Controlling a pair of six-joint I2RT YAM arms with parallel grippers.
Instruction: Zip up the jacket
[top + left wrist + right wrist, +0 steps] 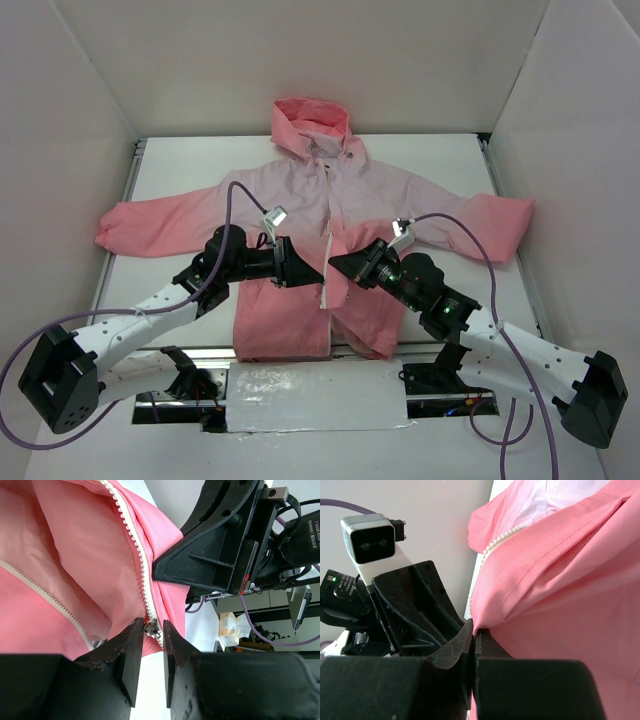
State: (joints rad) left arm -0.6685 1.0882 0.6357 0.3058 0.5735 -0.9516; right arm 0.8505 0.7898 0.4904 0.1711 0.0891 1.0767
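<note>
The pink jacket (290,205) lies flat on the table, hood at the far side, front open along its lower part. Its light zipper (131,535) runs down the middle. My left gripper (312,274) is just left of the zipper, near the hem. In the left wrist view its tips (153,625) sit tight on either side of the metal zipper slider (153,629). My right gripper (338,266) faces it from the right. It is shut on the jacket's front edge (492,615), pinching the coral fabric beside the zipper teeth (500,537).
White walls enclose the table (180,170) on three sides. A shiny silver strip (310,395) lies along the near edge between the arm bases. The two grippers are almost tip to tip; the right gripper's body (215,545) fills the left wrist view's upper right.
</note>
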